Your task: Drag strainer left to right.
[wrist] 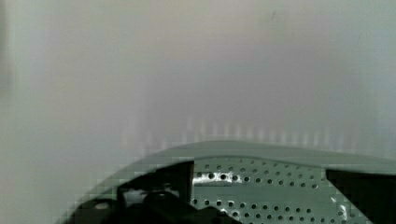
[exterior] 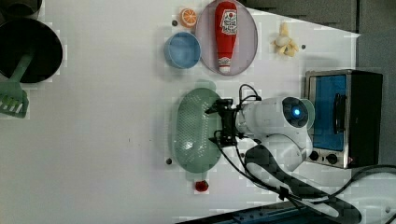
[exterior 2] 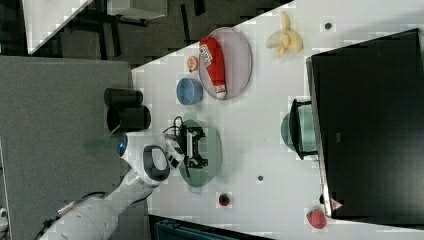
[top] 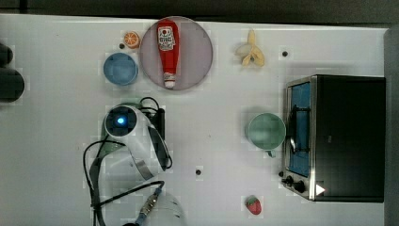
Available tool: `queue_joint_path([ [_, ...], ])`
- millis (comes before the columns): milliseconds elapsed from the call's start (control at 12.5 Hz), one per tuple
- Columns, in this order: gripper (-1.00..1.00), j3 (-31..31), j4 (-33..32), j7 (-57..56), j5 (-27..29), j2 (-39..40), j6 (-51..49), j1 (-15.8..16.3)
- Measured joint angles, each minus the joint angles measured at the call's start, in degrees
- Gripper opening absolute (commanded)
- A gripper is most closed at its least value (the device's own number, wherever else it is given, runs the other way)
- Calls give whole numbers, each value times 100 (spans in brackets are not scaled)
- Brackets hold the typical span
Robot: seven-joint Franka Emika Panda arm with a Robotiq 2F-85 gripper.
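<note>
Gripper [exterior: 222, 126] hangs spread wide and empty over the strainer's [exterior: 194, 130] rim, both fingers [wrist: 177, 186] inside the holed bowl, probably to hook the wall for dragging. Strainer sits directly under it on the table [exterior: 102, 140]. Beyond, in the left view: bowl [exterior: 182, 50] and plate [exterior: 205, 28] with ketchup [exterior: 226, 35] above, oven [exterior: 343, 116] right, clear of the path.
</note>
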Motion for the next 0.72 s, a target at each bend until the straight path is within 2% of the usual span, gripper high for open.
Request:
queue_joint_path([
  [160,100,-106,-78,-213,-101,-88,34,-162],
  [320,100,-371,-56,-492,6,-108,0,-176],
  [560,100,-541,-168,-800,61,-235,0,-438],
  [720,100,-684,-224,-962,78,-235,22,-440],
])
